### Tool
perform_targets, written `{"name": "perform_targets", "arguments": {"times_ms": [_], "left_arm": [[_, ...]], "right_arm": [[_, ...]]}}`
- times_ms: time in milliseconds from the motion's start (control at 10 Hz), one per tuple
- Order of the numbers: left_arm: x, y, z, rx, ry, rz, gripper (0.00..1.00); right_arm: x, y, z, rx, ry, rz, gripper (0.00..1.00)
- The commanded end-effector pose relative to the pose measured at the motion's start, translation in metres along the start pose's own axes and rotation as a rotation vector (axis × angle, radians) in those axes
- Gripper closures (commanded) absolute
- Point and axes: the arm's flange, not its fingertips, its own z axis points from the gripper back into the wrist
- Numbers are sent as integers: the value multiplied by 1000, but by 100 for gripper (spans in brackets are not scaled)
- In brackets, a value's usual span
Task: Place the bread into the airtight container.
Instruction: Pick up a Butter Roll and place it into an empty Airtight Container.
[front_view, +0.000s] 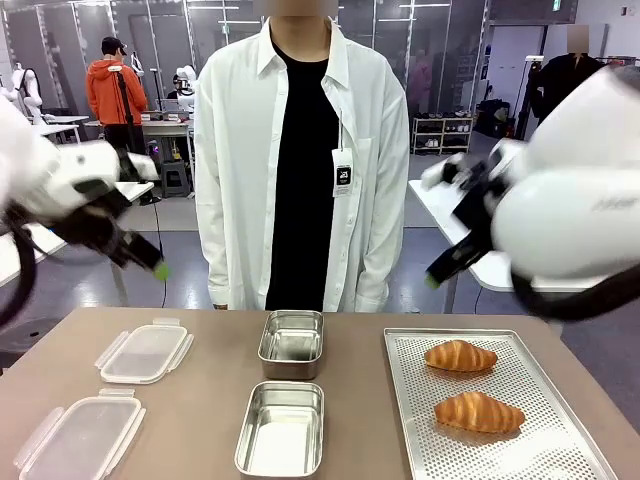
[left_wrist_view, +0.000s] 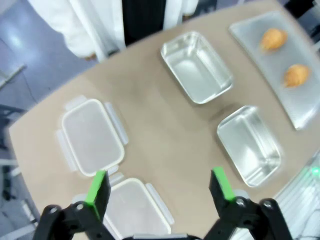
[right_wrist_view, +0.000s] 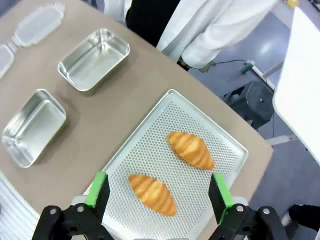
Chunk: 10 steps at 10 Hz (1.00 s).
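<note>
My left gripper (left_wrist_view: 159, 185) and right gripper (right_wrist_view: 159, 187) hang over the table (front_view: 210, 400), jaws wide apart and empty. Below sit one perforated tray (front_view: 410, 400) at the right, two empty steel tins (front_view: 291, 343) (front_view: 281, 428) in the middle, two clear lids (front_view: 145, 352) (front_view: 80, 437) at the left, and two croissants (front_view: 460, 355) (front_view: 479, 411) on the tray, one far, one near. I judge them light, soft and flaky, easily crushed, so a gentle hold across the thick middle suits.

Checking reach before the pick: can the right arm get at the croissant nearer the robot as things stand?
Likely yes: the right claw hangs open above the nearer croissant, uncovered on the tray, nothing between.
</note>
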Motion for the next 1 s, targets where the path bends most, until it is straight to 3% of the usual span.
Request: {"name": "perform_targets", "arguments": {"times_ms": [0,200,400,600,900], "left_arm": [[10,34,61,-56,16,19,0],[-4,63,122,-154,11,-11,0],[-31,98,164,-181,-27,40,0],[-59,123,194,-176,-110,106,0],[-80,133,213,-156,-154,151,0]], "right_arm": [[-8,-33,63,94,-25,-49,0],[-42,-62,136,147,-35,-103,0],[-90,-102,196,155,-104,-194,0],[-133,-132,226,130,-163,-274,0],[-157,-150,228,125,-180,-325,0]]}}
